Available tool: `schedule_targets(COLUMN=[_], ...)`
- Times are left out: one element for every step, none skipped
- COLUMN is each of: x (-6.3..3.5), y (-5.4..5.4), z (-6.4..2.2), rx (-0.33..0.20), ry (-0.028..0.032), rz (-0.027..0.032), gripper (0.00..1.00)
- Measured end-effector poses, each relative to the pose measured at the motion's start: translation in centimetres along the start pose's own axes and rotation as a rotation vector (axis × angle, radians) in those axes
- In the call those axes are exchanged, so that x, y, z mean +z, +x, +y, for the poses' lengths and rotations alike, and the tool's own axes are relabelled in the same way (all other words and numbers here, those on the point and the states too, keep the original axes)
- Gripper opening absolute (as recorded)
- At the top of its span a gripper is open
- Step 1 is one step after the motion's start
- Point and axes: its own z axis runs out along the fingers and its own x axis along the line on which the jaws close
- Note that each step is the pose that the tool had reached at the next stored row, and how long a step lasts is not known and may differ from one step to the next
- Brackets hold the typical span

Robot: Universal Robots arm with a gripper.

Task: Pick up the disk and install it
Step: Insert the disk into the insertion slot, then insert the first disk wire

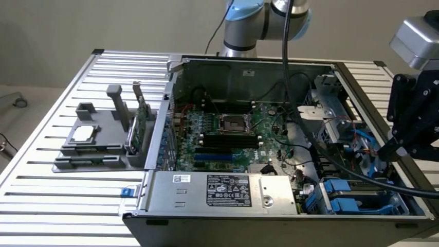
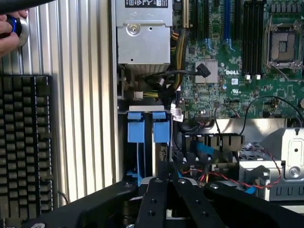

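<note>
An open computer case (image 1: 247, 64) lies on a slatted metal table. In its drive bay at the near corner on the exterior view's right, two blue carrier ends (image 1: 343, 191) (image 2: 160, 130) stand side by side. They frame the disk, whose metal body is mostly hidden. My gripper (image 1: 392, 150) (image 2: 164, 171) hangs above that bay, with its black fingers (image 2: 151, 199) drawn together to a point beside the blue carriers. It is shut, and nothing shows between the tips.
The motherboard (image 1: 226, 134) and a silver power supply (image 1: 226, 190) take up the case floor. A thick black cable (image 1: 302, 118) crosses the case. A grey fixture (image 1: 89, 144) holds a square chip and a green card. A keyboard (image 2: 26, 147) and a hand (image 2: 8, 31) are near the case.
</note>
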Motion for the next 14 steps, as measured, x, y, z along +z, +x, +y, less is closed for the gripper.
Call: schedule_targets(x=[0.0, 0.0, 0.0, 0.0, -0.01, -0.01, -0.01, -0.01, -0.01, -0.01, -0.01, 0.0, 0.0, 0.0], y=[0.0, 0.0, 0.0, 0.0, 0.0, 0.0, 0.0, 0.0, 0.0, 0.0, 0.0, 0.0, 0.0, 0.0], z=[0.01, 0.01, 0.01, 0.01, 0.01, 0.0, 0.0, 0.0, 0.0, 0.01, 0.0, 0.01, 0.0, 0.01], rx=[-0.001, -0.003, -0.005, -0.006, -0.008, -0.009, -0.011, -0.012, -0.014, -0.015, -0.017, -0.019, -0.02, -0.022], ry=[-0.0022, -0.0023, -0.0024, -0.0024, -0.0025, -0.0025, -0.0026, -0.0026, -0.0026, -0.0027, -0.0027, -0.0028, -0.0028, -0.0028], rz=[0.0002, 0.0001, 0.0002, 0.0003, 0.0004, 0.0004, 0.0004, 0.0005, 0.0005, 0.0005, 0.0006, 0.0006, 0.0006, 0.0006], gripper=[0.11, 0.11, 0.11, 0.11, 0.11, 0.11, 0.11, 0.11, 0.11, 0.11, 0.11, 0.11, 0.11, 0.11])
